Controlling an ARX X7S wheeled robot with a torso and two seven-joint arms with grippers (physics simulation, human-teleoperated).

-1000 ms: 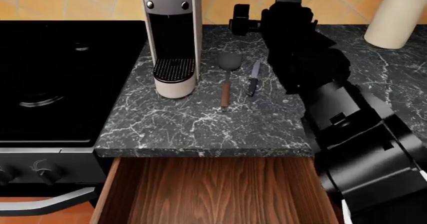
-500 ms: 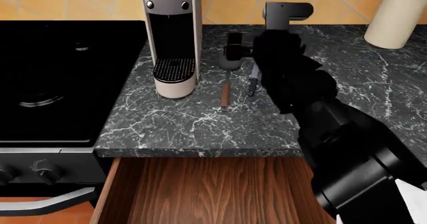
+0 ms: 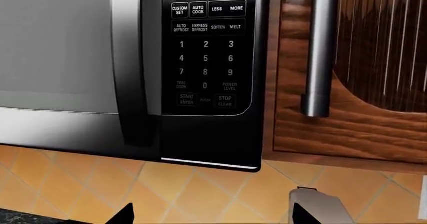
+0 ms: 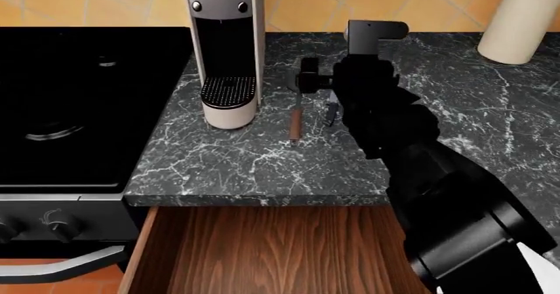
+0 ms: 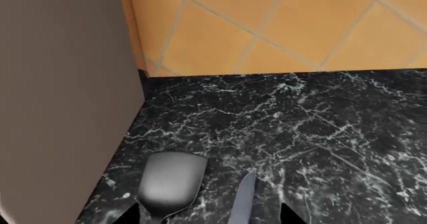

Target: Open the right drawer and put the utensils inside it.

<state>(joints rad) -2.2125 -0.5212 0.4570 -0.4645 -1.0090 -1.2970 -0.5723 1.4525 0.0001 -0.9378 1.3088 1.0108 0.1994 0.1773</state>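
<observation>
We see the right drawer (image 4: 280, 251) pulled open at the near edge, below the dark marble counter (image 4: 227, 166); its wood-grain floor shows nothing lying in it in the part we can see.

Both utensils lie on the counter, right of the coffee machine (image 4: 225, 51). The spatula (image 4: 296, 122) lies with its wooden handle pointing near; its grey head is mostly hidden behind the arm in the head view but is plain in the right wrist view (image 5: 170, 181). The knife (image 5: 244, 199) lies just right of the spatula, roughly parallel, apart from it; in the head view only a sliver shows (image 4: 330, 115).

The right gripper (image 5: 210, 214) hovers over the far ends of both utensils, holding nothing. Only its dark fingertips (image 5: 132, 213) show at the frame edge, set well apart with spatula head and knife blade between them, so we read the jaws as open.

The left gripper (image 3: 212, 215) is up high, facing a microwave (image 3: 133, 69) and a wooden cabinet door (image 3: 353, 74). Fingertips spread apart, nothing between them.

Stove (image 4: 79, 104) sits left of the counter, a cream crock (image 4: 523, 21) at far right.
</observation>
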